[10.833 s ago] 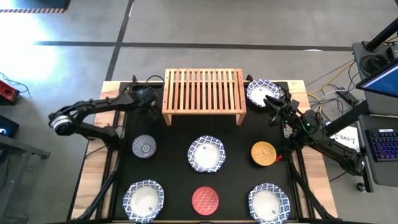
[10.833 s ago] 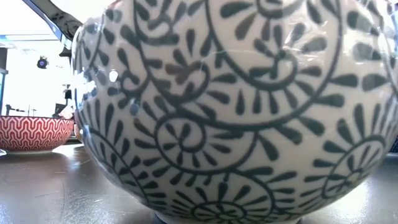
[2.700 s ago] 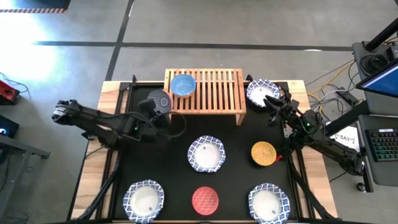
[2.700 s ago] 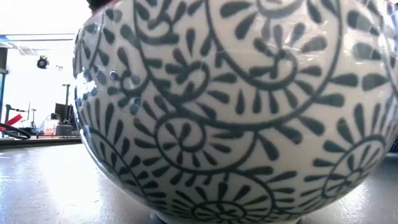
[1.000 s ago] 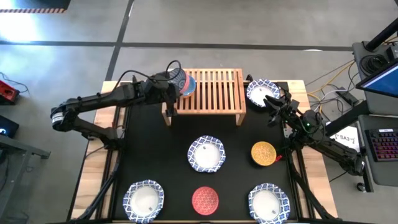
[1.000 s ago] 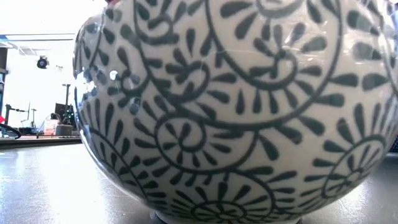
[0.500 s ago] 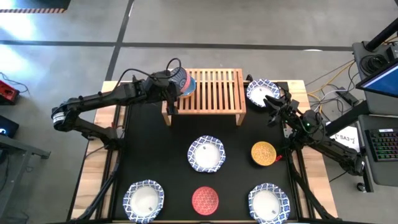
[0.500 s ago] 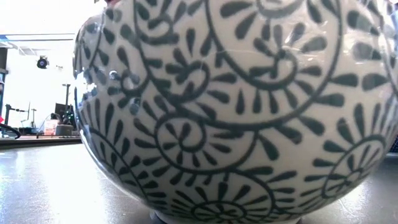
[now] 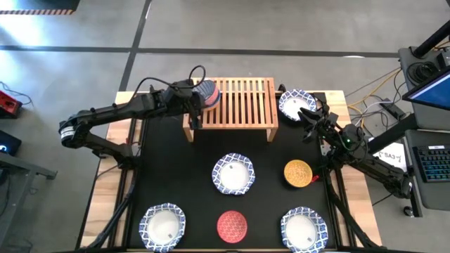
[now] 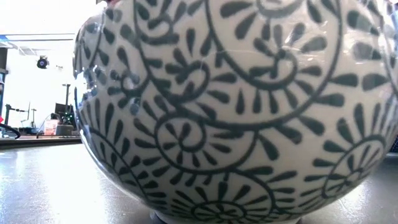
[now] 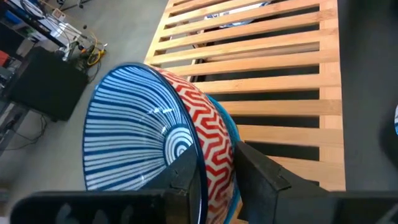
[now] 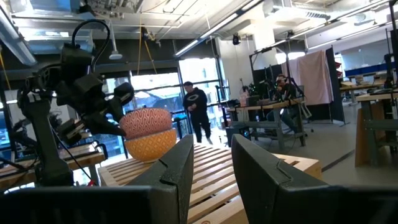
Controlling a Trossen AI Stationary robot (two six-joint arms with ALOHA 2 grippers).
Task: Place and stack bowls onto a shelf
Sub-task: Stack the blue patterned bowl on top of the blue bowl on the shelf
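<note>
Your left arm reaches in from 9 o'clock, stretched long across the table edge with its elbow low. The left gripper [image 9: 198,101] is at the 9 o'clock end of the low light-wood slatted shelf [image 9: 242,102]. It sits right at the rim of a small round bowl with a blue-striped inside and a red zigzag outside [image 11: 143,137]. That bowl is nested in a small orange bowl with a blue inside [image 11: 229,127], which stands on the slats. You cannot tell whether the claw is clamped on the striped bowl or has let go.

Your right arm comes in from 3 o'clock, bent at the elbow. Its right gripper [image 9: 309,121] is low at the 3 o'clock end of the shelf, released and holding nothing. Just beside it, off the shelf, is a wide white bowl with a blue-patterned rim [image 9: 295,104].

On the black table mat [image 9: 183,176], a second wide white patterned bowl [image 9: 233,173] sits at the centre. A small yellow bowl [image 9: 297,173] is at its 3 o'clock. Along the 6 o'clock edge are a third white bowl [image 9: 162,226], a small red bowl [image 9: 232,226] and a fourth white bowl [image 9: 304,229].
</note>
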